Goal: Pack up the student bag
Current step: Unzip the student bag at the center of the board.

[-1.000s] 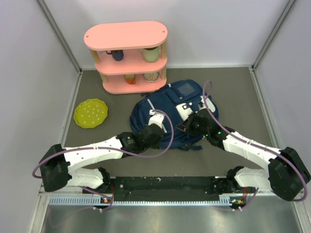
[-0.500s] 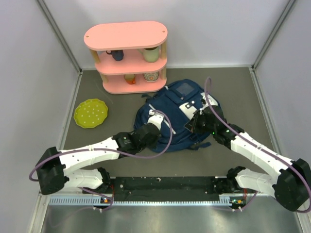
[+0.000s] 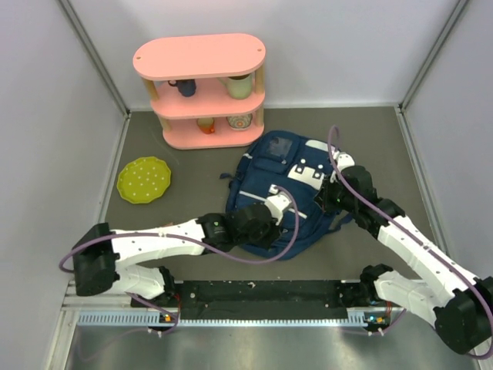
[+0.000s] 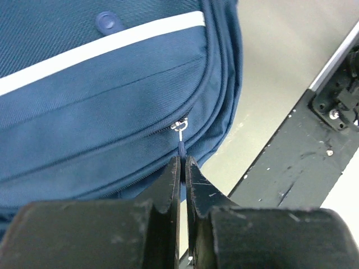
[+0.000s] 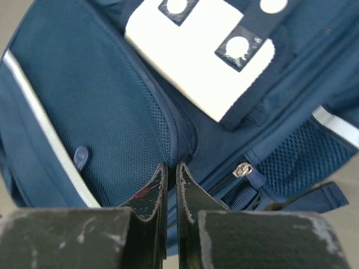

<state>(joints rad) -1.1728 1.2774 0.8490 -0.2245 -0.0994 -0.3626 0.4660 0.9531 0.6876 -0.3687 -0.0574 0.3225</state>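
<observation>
The student bag [image 3: 286, 171], navy blue with white stripes and white patches, lies flat at the middle of the table. My left gripper [image 3: 269, 230] is at the bag's near edge. In the left wrist view this gripper [image 4: 182, 163] is shut on the blue zipper pull [image 4: 181, 147] that hangs from a metal slider [image 4: 179, 126]. My right gripper [image 3: 328, 197] is at the bag's right side. Seen from the right wrist, it [image 5: 171, 167] is shut on a fold of the bag's mesh-lined fabric [image 5: 178, 140], next to a second zipper slider [image 5: 243, 169].
A pink two-tier shelf [image 3: 200, 86] with cups stands at the back, close to the bag's top. A yellow-green plate [image 3: 144, 179] lies at the left. The black base rail [image 3: 262, 293] runs along the near edge, and side walls close in the table.
Both grippers have moved to the right, still shut on the bag. The left one has travelled along the bag's near edge with the zipper pull. The bag has shifted and turned.
</observation>
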